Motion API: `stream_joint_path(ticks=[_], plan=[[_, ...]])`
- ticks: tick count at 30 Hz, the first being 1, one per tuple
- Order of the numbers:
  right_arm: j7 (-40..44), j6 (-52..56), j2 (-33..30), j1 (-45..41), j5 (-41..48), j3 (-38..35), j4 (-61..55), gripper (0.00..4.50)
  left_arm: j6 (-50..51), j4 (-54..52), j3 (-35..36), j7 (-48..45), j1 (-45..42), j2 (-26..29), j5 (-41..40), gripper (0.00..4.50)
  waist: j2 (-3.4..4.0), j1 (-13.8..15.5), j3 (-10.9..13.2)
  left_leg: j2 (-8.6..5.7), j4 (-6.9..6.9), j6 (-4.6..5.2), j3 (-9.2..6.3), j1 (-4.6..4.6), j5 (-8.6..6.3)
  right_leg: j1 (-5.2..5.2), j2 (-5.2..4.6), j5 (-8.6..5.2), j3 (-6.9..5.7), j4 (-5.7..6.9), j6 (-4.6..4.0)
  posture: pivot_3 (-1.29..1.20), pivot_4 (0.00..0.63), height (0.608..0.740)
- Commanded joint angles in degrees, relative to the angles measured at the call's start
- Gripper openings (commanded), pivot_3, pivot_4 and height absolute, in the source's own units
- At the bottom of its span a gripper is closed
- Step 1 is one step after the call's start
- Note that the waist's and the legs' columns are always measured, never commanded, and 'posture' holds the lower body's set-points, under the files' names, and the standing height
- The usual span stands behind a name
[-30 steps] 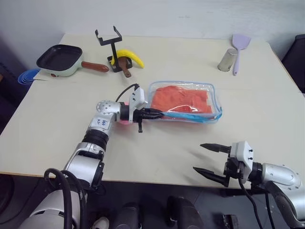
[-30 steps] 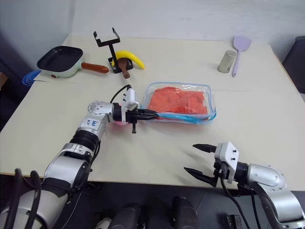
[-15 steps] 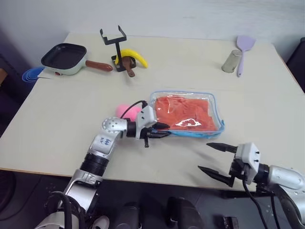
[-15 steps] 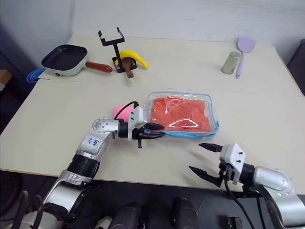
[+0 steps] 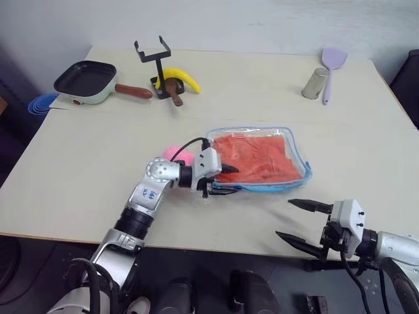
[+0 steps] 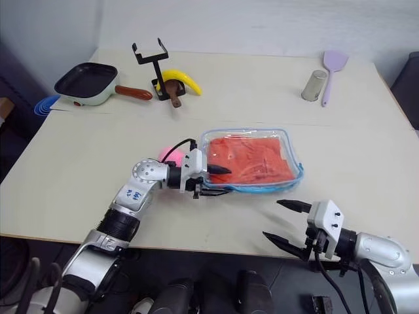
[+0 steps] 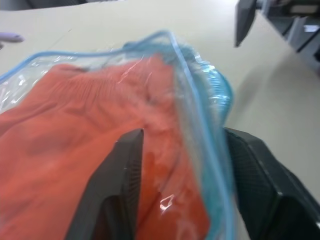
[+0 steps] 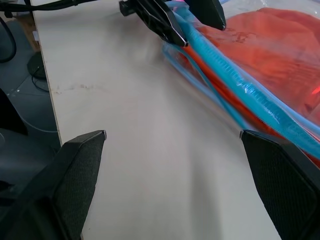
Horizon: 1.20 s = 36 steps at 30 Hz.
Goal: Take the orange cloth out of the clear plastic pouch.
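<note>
Here the clear plastic pouch (image 5: 258, 159) lies flat near the middle of the beige worktop (image 5: 78, 170), its long axis running left to right, with the light-blue zipper trim bunched along its near edge and curling up at the near right corner. Inside it, the orange cloth (image 5: 255, 157) — soft, wrinkled, folded to a rough rectangle — follows the same axis and nearly fills the pouch. The plastic is glossy and creased, throwing small white glints.

The left pincer (image 5: 222, 178) points right at the pouch's left end, its two black fingers parted: in the left wrist view one finger (image 7: 122, 175) lies over the orange cloth and the other (image 7: 255, 170) outside the blue trim, so the pouch's edge sits between them (whether they actually press on it I cannot tell). Just behind the wrist a pink, rounded sponge (image 5: 175, 153) rests on the worktop.

The right pincer (image 5: 301, 222) hovers at the near right edge of the worktop, released, fingers spread wide, holding nothing, and aimed left toward the pouch.

At the far left stand a small pale-green frying pan (image 5: 84, 80) with a brown handle, a black phone stand (image 5: 154, 62) and a yellow banana (image 5: 180, 78). Far right — a metal cup (image 5: 314, 83) beside a lilac spatula (image 5: 330, 65). No writing can be read on anything.
</note>
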Motion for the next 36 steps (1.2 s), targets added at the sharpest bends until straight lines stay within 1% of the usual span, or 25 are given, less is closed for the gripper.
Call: stream_joint_path(ticks=[1,2,7,13,15,17,20,26,32,35,36], plan=[[-0.23,1.36,-1.12,0.63,1.42,-2.26,-2.32,4.50,0.28,-1.87,-0.07,-0.61,0.52,0.31,-1.20,1.32,0.00,0.00,0.00,0.00,0.00,0.00,0.00,0.00,0.00,0.00,0.00,0.00,0.00,0.00,0.00,0.00,0.150,0.740],[-0.29,1.70,-1.18,0.72,1.52,-2.36,-2.41,4.50,0.28,-1.81,0.02,-0.42,0.55,0.20,-1.16,1.06,0.00,0.01,0.00,0.00,0.00,0.00,0.00,0.00,0.00,0.00,0.01,0.00,0.00,0.00,0.00,0.00,0.150,0.740],[-0.24,2.74,-1.72,1.23,1.60,-2.71,-2.71,4.50,2.04,-2.27,-0.06,-0.74,0.79,-0.25,-1.85,1.06,0.00,0.02,0.00,0.00,0.00,0.00,0.00,0.00,0.00,0.00,0.01,0.00,0.00,0.00,0.00,0.00,0.150,0.740],[0.14,2.87,-1.86,1.85,1.46,-3.37,-2.69,4.50,-1.66,-0.78,-0.87,0.30,0.87,0.42,0.61,1.06,0.00,0.02,0.00,0.00,0.00,0.00,0.00,0.00,0.00,0.00,0.01,0.00,0.01,0.00,0.00,0.00,0.150,0.740],[0.45,2.93,-1.85,2.07,1.44,-3.56,-2.60,4.50,-0.85,-2.29,-1.17,-2.48,1.38,0.75,-1.22,1.06,0.00,0.01,0.00,0.00,0.00,0.00,0.00,0.00,0.00,0.00,0.01,0.00,0.00,0.00,0.00,0.00,0.150,0.740],[0.72,3.02,-1.87,2.27,1.51,-3.67,-2.58,4.50,-1.76,-3.23,-1.17,-3.14,1.43,0.75,-1.46,1.06,0.00,-0.01,0.00,0.00,0.00,0.00,0.01,0.00,0.00,0.00,0.01,0.00,0.01,0.01,0.00,0.00,0.150,0.740],[0.97,3.10,-1.87,2.51,1.58,-3.70,-2.62,4.50,-2.88,-3.49,-1.17,-2.82,1.12,0.63,-0.62,1.06,0.00,0.01,0.00,0.00,0.01,0.00,0.00,0.00,0.00,0.00,0.00,0.00,0.01,0.00,0.00,0.00,0.150,0.740],[1.25,3.48,-1.93,2.68,1.66,-3.43,-2.83,4.50,-9.98,0.03,-3.91,0.12,0.10,1.95,6.25,1.06,0.00,0.04,0.00,-0.01,0.01,0.00,0.01,0.01,0.00,0.01,0.01,0.00,0.01,0.00,0.00,0.00,0.150,0.740],[1.63,3.28,-1.87,2.72,1.49,-3.42,-2.66,4.50,-12.05,2.15,-3.58,3.10,-0.86,1.10,7.16,1.06,0.00,0.03,0.00,-0.01,0.01,0.00,0.00,0.01,0.00,0.01,0.00,0.00,0.01,0.00,0.00,0.00,0.150,0.740],[1.84,2.99,-1.81,2.76,1.25,-3.37,-2.46,4.50,-14.43,2.68,-4.41,2.70,-0.99,1.90,8.25,0.49,0.00,0.03,0.00,0.00,0.00,0.00,0.00,0.01,0.00,0.00,0.00,0.00,0.00,0.01,0.00,0.00,0.150,0.740],[1.88,2.91,-1.79,2.71,1.20,-3.33,-2.38,4.50,-14.21,2.63,-4.19,2.68,-0.92,1.82,7.88,0.17,0.00,0.03,0.00,-0.01,0.01,0.00,0.00,0.01,0.00,0.01,0.00,0.00,0.00,0.01,0.00,0.00,0.150,0.740]])
